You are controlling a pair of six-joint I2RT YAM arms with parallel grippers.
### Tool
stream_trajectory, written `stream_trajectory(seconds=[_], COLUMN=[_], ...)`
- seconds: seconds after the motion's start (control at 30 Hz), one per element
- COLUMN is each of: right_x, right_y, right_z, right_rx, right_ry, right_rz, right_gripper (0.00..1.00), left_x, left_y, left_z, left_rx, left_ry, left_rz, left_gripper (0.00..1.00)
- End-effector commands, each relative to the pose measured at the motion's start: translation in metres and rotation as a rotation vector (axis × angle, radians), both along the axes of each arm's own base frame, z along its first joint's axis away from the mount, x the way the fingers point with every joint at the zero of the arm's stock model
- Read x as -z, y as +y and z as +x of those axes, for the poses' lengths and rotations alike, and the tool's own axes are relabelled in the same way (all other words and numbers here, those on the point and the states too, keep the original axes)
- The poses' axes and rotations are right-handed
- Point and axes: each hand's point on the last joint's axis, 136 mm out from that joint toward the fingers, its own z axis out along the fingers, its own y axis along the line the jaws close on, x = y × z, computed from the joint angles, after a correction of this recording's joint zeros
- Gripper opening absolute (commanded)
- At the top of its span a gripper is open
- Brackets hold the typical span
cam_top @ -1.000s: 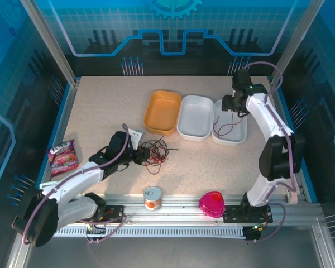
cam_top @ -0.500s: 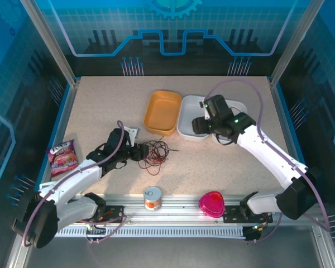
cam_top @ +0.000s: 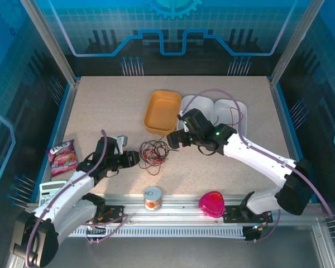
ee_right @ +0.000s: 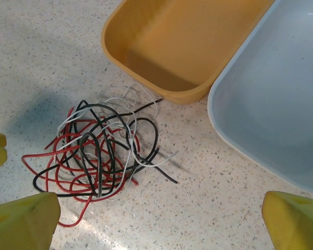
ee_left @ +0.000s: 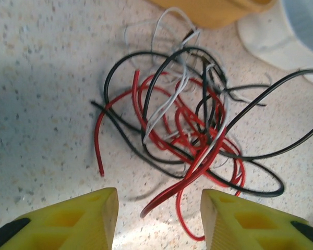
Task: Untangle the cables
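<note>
**Both tools open at a knotted heap of cables**

The left tool [ee_left: 159, 211] stood partly open, its yellow fingers [ee_left: 78, 219] empty, just short of the cables [ee_left: 188, 130]. The right tool [ee_right: 156, 224] was spread wide close by, gripping nothing. Red, black and whitish strands lay tangled in one loopy heap on the speckled tabletop [cam_top: 100, 106], just beside the orange tray [ee_right: 198, 31], with a white tray [ee_right: 281, 94] next to it.

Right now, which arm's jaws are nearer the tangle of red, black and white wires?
Left. The left jaws sit right at the red, black and white wire tangle, a red strand reaching between them; the right jaws hang further off.
</note>
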Motion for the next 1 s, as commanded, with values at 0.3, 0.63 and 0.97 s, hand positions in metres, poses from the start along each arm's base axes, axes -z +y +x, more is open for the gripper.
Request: stream_trajectory(seconds=[0.3,0.63,0.97], right_x=[-0.011,-0.007,-0.009], right_y=[0.02,0.027,0.04], right_z=[0.016,0.014,0.011], right_rx=[0.014,0.001,-0.058], right_ry=[-0.032,-0.013,-0.017], right_rz=[0.033,0.045,0.104], right_gripper=[1.0,1.0,1.0], left_x=[0.021,0.03,-0.032], left_y=[-0.017,-0.015,-0.015], left_z=[-0.006,0.009,0.019], left_rx=[0.027,-0.017,0.009], left_ry=[0.071,0.066,-0.135], left_rz=[-0.036,0.01,0.011], left_gripper=[0.44,0.2,0.0])
